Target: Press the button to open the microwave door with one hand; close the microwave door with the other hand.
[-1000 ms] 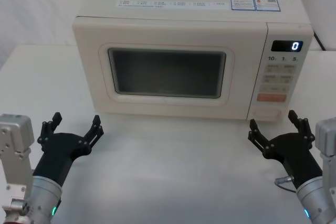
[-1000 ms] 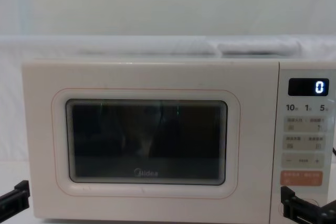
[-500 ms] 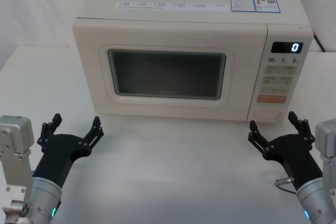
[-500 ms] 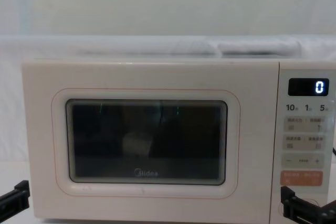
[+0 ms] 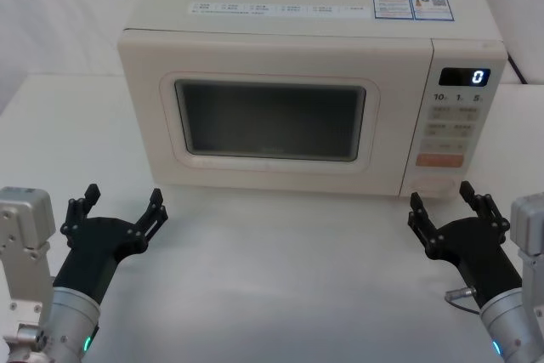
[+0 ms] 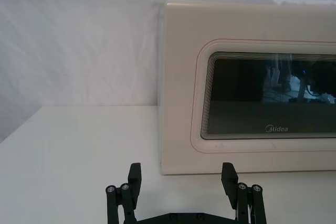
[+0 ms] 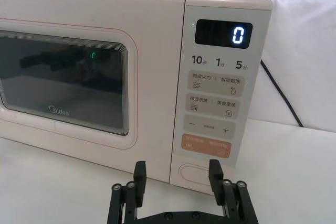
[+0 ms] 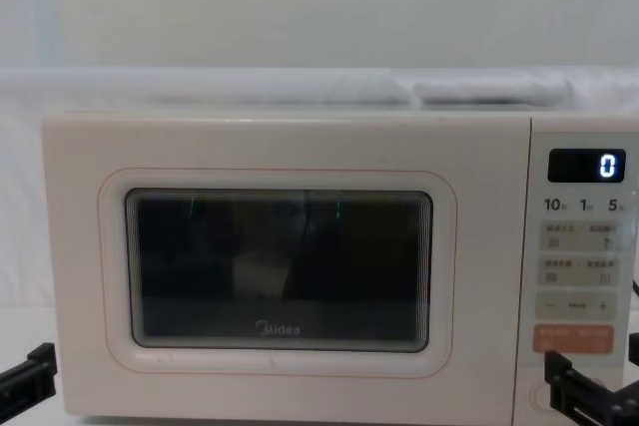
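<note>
Button [image 7: 192, 172] sits at the bottom of the control panel [image 7: 215, 103], lower right corner of the microwave front, long axis horizontal, straight ahead of the right gripper [image 7: 177, 179] & framed between its wide-spread fingers, w/ a gap left. Left gripper [image 5: 120, 208], also spread wide, waits on the table [image 5: 272, 286] off the door [image 5: 272, 121]'s left edge, well apart from the button. Door is shut; right arm is clearly nearer, so I'd judge it does the press.

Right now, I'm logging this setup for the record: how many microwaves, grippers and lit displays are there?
Microwave with its microwave door shut: 1
Open grippers: 2, the left gripper and the right gripper, which is in front of the button
Lit display reading 0: 1
Total: 4
</note>
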